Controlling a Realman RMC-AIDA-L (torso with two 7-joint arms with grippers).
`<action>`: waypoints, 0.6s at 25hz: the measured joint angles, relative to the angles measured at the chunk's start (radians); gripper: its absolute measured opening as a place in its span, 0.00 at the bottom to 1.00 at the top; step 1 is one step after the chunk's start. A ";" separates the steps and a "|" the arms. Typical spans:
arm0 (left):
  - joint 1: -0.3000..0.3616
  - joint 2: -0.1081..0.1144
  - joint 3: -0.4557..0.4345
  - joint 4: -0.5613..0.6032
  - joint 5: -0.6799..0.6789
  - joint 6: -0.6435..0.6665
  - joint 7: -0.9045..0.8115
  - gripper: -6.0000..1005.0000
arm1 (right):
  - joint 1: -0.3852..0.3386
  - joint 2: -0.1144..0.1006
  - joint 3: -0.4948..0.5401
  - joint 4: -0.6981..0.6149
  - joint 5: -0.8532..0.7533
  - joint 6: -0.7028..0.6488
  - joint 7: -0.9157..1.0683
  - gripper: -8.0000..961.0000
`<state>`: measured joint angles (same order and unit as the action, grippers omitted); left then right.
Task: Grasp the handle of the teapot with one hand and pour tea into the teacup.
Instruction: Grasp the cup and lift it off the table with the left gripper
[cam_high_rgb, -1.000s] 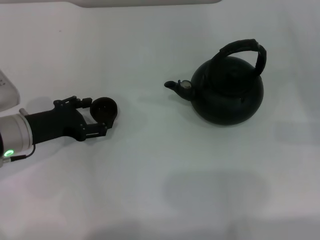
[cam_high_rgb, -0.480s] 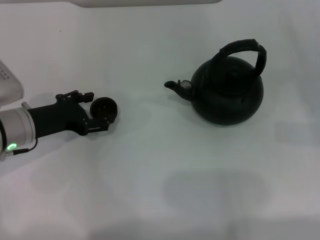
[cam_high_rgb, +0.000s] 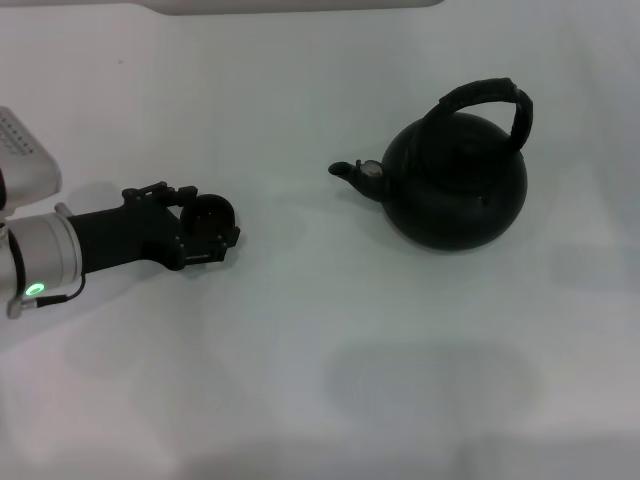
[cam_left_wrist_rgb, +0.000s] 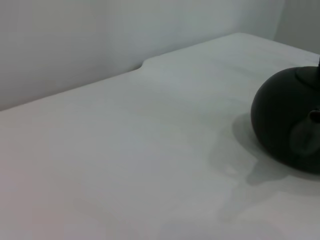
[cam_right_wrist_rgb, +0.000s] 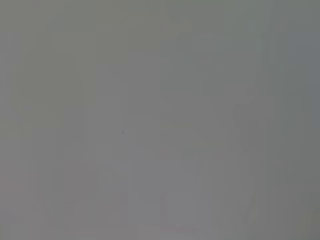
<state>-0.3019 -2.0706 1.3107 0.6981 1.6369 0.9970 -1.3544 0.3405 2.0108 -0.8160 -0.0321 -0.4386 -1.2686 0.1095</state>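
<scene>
- The left gripper (cam_high_rgb: 212, 230), black and mounted on a silver wrist with a green light, reaches in from the left edge of the head view, at mid-height on the white table (cam_high_rgb: 320, 340).
- Its fingers (cam_high_rgb: 215, 256) sit on either side of the small round black handleless teacup (cam_high_rgb: 210, 218); they are wide open, though black on black makes the gap hard to see.
- The large round-bellied matte black teapot (cam_high_rgb: 455, 185) stands upright in the upper right of the head view, well apart from the cup, its short spout (cam_high_rgb: 345, 170) with a small silver piece pointing toward the left of the frame.
- The thick black arched handle (cam_high_rgb: 485, 100) rises over the pot's top, with nothing gripping it.
- In the left wrist view the teapot's dark belly (cam_left_wrist_rgb: 287, 122) shows at the right edge, with its shadow on the table beside it.
- The right wrist view is a plain grey field; the right gripper appears in no view.
</scene>
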 joint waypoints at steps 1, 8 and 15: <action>0.000 0.000 0.000 0.000 0.000 -0.002 0.000 0.87 | 0.000 0.000 0.000 0.000 0.000 -0.002 0.001 0.89; -0.007 0.000 0.001 -0.014 0.000 -0.029 0.000 0.87 | 0.000 0.000 0.000 0.000 -0.001 -0.009 0.012 0.89; -0.044 0.001 0.004 -0.055 0.003 -0.032 0.000 0.87 | 0.000 0.000 0.000 0.000 -0.002 -0.012 0.013 0.89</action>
<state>-0.3459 -2.0695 1.3151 0.6432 1.6398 0.9653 -1.3544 0.3406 2.0109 -0.8160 -0.0321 -0.4403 -1.2808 0.1223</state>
